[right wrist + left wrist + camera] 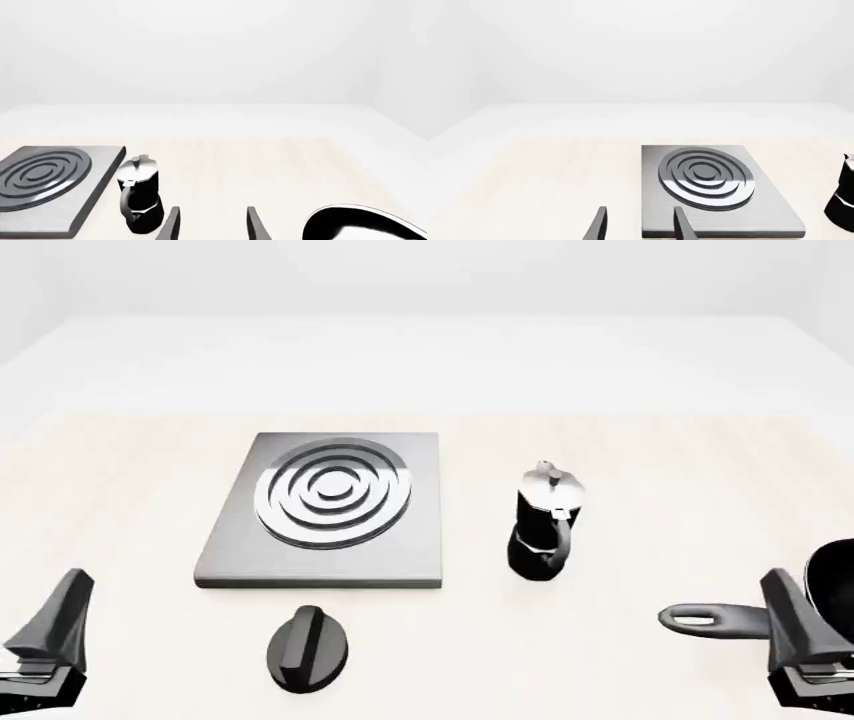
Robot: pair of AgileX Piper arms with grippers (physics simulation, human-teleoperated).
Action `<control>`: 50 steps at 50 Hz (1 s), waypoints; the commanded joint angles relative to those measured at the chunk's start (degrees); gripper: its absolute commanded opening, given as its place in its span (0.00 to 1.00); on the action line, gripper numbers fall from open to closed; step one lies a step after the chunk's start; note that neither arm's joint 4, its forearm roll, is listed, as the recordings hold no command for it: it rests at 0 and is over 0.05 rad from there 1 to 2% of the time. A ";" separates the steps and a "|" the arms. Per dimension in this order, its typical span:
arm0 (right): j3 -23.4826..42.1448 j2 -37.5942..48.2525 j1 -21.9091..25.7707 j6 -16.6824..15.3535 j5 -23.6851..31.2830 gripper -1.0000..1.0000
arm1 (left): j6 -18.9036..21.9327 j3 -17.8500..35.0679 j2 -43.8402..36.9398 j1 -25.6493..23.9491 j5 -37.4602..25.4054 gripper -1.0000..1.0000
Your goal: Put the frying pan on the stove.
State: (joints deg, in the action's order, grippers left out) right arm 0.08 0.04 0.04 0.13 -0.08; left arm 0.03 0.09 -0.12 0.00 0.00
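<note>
Frying pan at near right edge, seemingly empty, handle pointing left. Stove left of centre, bare. Left gripper and right gripper: fingers apart, holding nothing.

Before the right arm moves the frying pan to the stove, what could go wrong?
1. The moka pot stands upright between the frying pan and the stove; a low, direct carry could tip it.
2. The pan's rim, not the thin handle, faces the open right end effector, so the pan may tilt or twist when lifted.
3. The black oval knob lies just in front of the stove and could be swept.
</note>
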 commanded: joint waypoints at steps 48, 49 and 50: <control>16.12 -0.03 1.23 -0.78 15.46 1.00 | -0.35 -0.02 -1.65 -0.86 -1.34 1.00; 16.51 -0.03 1.27 -1.04 15.91 1.00 | -0.32 -0.02 -1.80 -0.99 -1.27 1.00; 17.47 -0.03 1.50 -1.11 16.82 1.00 | -0.16 -0.02 -1.71 -1.10 -1.36 1.00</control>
State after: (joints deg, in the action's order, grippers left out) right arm 13.14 0.00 1.85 0.95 11.69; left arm 0.93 0.07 -3.76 -0.62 0.32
